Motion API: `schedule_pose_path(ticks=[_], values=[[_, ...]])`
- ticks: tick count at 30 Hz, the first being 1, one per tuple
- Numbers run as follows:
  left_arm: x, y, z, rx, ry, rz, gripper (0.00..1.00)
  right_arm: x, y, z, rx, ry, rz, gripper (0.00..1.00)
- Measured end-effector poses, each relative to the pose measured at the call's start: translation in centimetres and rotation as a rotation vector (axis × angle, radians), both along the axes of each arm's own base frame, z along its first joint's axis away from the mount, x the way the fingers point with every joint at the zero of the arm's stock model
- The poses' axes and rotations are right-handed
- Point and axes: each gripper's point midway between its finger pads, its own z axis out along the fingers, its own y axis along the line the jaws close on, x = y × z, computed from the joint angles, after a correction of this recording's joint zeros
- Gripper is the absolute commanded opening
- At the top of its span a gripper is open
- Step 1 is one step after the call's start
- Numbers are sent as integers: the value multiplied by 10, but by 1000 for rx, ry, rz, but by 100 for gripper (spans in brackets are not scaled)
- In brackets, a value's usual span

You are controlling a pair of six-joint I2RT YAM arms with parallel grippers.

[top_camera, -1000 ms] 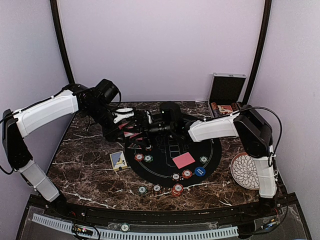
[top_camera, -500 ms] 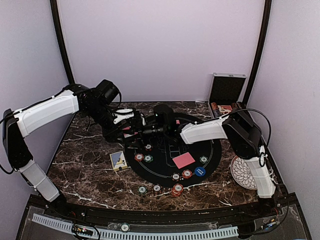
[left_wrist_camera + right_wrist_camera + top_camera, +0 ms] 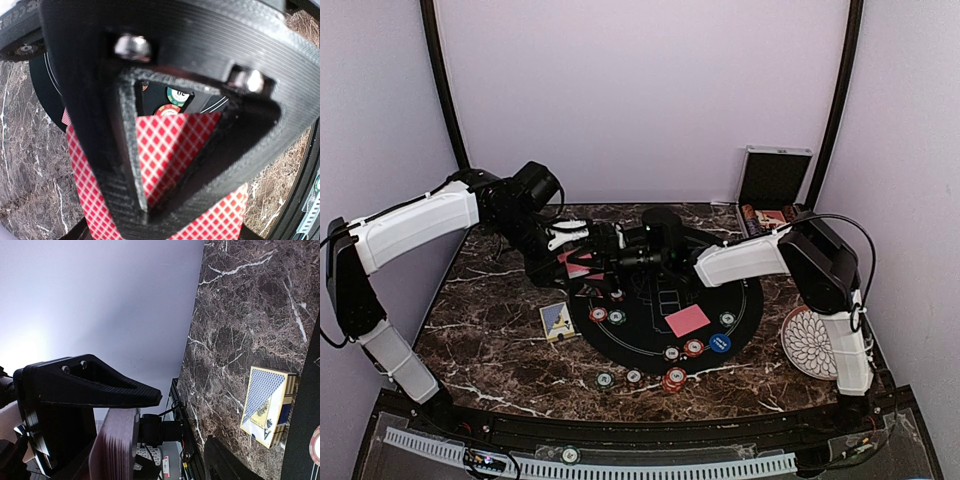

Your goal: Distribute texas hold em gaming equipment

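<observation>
My left gripper (image 3: 572,262) is shut on a deck of red-backed playing cards (image 3: 172,150) and holds it above the left rim of the black round mat (image 3: 745,290). My right gripper (image 3: 608,266) reaches left to the deck, jaws open. In the right wrist view the deck's edge (image 3: 116,447) lies just under its upper finger (image 3: 100,385). One red-backed card (image 3: 687,320) lies on the mat. Striped chips (image 3: 598,314) and a blue button (image 3: 720,342) sit on the mat. More chips (image 3: 674,379) lie on the table in front of it.
A blue-and-yellow card box (image 3: 557,321) lies left of the mat and also shows in the right wrist view (image 3: 267,407). The open silver case (image 3: 773,182) stands at the back right. A white patterned plate (image 3: 810,342) sits at the right edge.
My right arm swung left toward the deck in my left gripper, then drew back a little to the right. My left gripper with the deck barely moved.
</observation>
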Motion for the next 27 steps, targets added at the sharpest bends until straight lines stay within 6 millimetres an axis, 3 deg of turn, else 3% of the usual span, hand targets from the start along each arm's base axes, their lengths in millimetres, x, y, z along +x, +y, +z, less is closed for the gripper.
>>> schedule_pose_path(ticks=[7, 18, 27], values=[[-3, 2, -6, 10, 13, 0, 0, -4, -7, 2, -7, -6, -1, 49], [-3, 3, -8, 16, 14, 1, 0, -2, -19, 6, -12, -5, -10, 38], [-3, 3, -8, 17, 14, 1, 0, -3, -26, 18, 0, -16, -6, 13]])
